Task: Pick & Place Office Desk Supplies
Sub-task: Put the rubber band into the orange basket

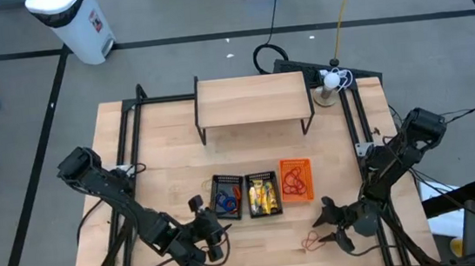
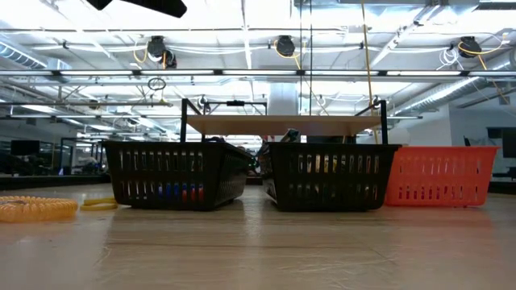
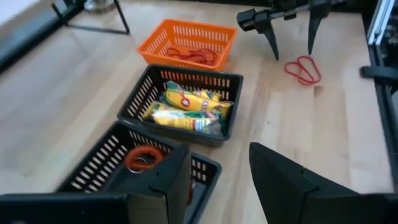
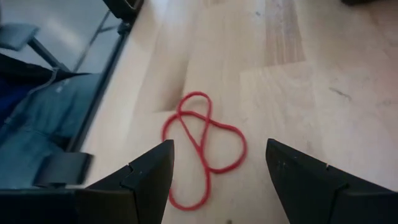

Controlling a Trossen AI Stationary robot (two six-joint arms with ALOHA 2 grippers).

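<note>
Three small baskets stand side by side at the table's near middle: a black basket on the left holding blue and orange loops, a black basket in the centre holding yellow pieces, and an orange basket on the right holding red rubber bands. A wooden shelf on dark legs stands at the far middle. The left gripper sits just near-left of the baskets, while the right gripper, fingers spread, hangs near-right beside a red rubber band lying on the table.

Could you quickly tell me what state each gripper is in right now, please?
Left gripper: open, holding nothing, by the black basket.
Right gripper: open, empty, above the red rubber band.
</note>
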